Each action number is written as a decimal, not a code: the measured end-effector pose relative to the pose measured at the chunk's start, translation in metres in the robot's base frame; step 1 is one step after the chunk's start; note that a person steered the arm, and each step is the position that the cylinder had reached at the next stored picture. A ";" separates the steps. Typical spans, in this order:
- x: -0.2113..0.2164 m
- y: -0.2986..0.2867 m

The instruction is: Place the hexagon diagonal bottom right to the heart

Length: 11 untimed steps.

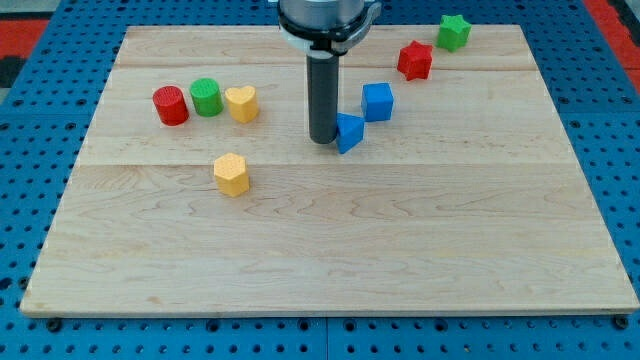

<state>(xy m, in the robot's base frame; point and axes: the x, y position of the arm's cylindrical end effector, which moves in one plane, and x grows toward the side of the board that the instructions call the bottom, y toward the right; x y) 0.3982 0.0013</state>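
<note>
1. Hexagon-wise, you're looking at the yellow hexagon block [231, 173], sitting on the left half of the counter [330, 260], roughly midway between the top and bottom edges and off on its own.
2. Your yellow heart [241, 102] is up and slightly right of it, nearer the top edge, at the right end of a little row: red cylinder [171, 105], then green cylinder [206, 96], then the heart. The green one and the heart look like they're touching, or just about.
3. So right now the hexagon is below the heart and a hair to its left, not diagonal bottom right.
4. My tip [322, 139] is down near the middle of the counter, well apart from both yellow blocks, right up against the left side of a blue triangular block [349, 132].
5. A blue cube [377, 101] sits just up and right of that one.
6. Toward the top right corner you've got a red star [415, 60] and a green star [453, 32].
7. Jaws: none in sight, just a plain rod holding nothing.
</note>
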 end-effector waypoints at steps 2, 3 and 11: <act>0.011 -0.145; 0.043 -0.198; -0.076 -0.198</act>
